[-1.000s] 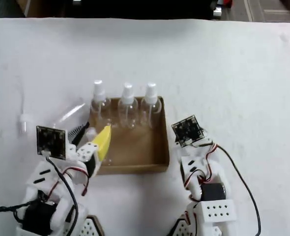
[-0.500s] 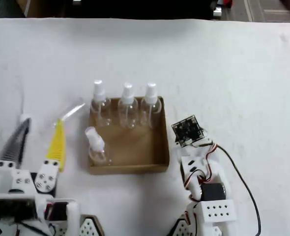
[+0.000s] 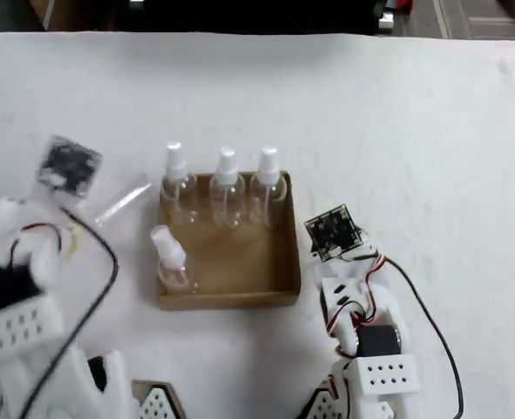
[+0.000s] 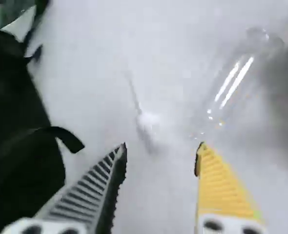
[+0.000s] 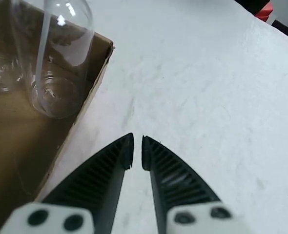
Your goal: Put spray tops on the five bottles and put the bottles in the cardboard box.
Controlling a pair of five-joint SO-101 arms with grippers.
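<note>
Broadly, the white desk (image 3: 397, 131) lies open beyond and to the right of the shallow brown cardboard box (image 3: 284, 262). Four clear plastic bottles with white spray tops stand inside it, a row of three (image 3: 227, 196) along its far wall and one (image 3: 170, 257) near its left wall. The left arm (image 3: 17, 288) reaches out left of the box. The left jaws gape wide and hold nothing, with the capless clear bottle (image 4: 232, 92) and a loose white spray top (image 4: 146, 119) lying just ahead. The right arm (image 3: 358, 305) sits folded beside the box's right wall, right jaws all but closed and empty
</note>
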